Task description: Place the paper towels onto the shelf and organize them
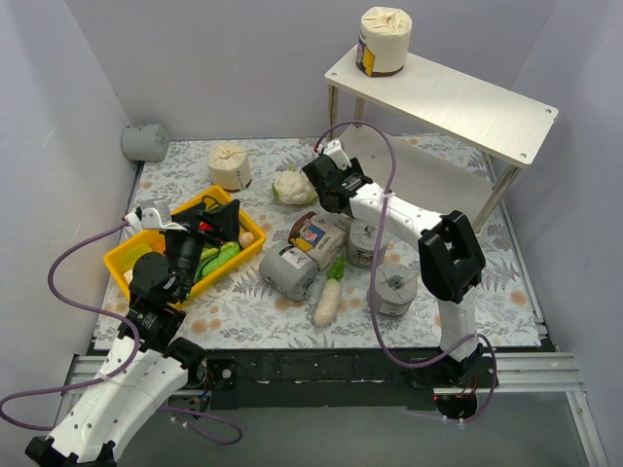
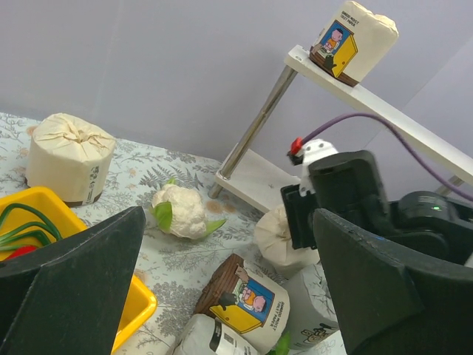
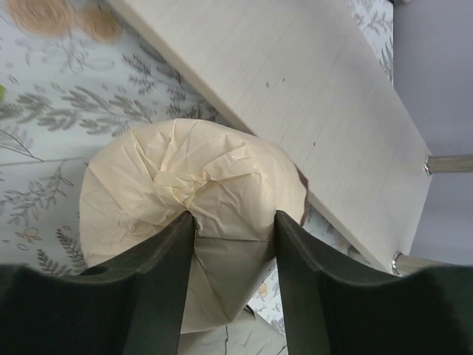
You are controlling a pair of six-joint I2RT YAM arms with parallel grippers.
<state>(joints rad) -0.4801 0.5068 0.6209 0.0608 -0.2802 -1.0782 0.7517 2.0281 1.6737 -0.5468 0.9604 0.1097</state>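
My right gripper (image 1: 327,181) (image 3: 233,244) is shut on the pleated top of a cream paper towel roll (image 3: 192,185), just in front of the shelf's lower board (image 3: 295,89). That roll also shows in the left wrist view (image 2: 275,238). The shelf (image 1: 458,102) holds one labelled cream roll (image 1: 384,41) on its top board. On the cloth lie a labelled cream roll (image 1: 316,233), three grey rolls (image 1: 288,272) (image 1: 365,243) (image 1: 394,289), a cream roll at the back (image 1: 230,165) and a grey one in the far left corner (image 1: 144,142). My left gripper (image 1: 209,219) (image 2: 229,288) is open and empty over the yellow tray.
A yellow tray (image 1: 127,255) with green vegetables sits at the left. A cauliflower (image 1: 293,186) lies behind the rolls and a white radish (image 1: 329,300) in front of them. Walls close in the table on three sides.
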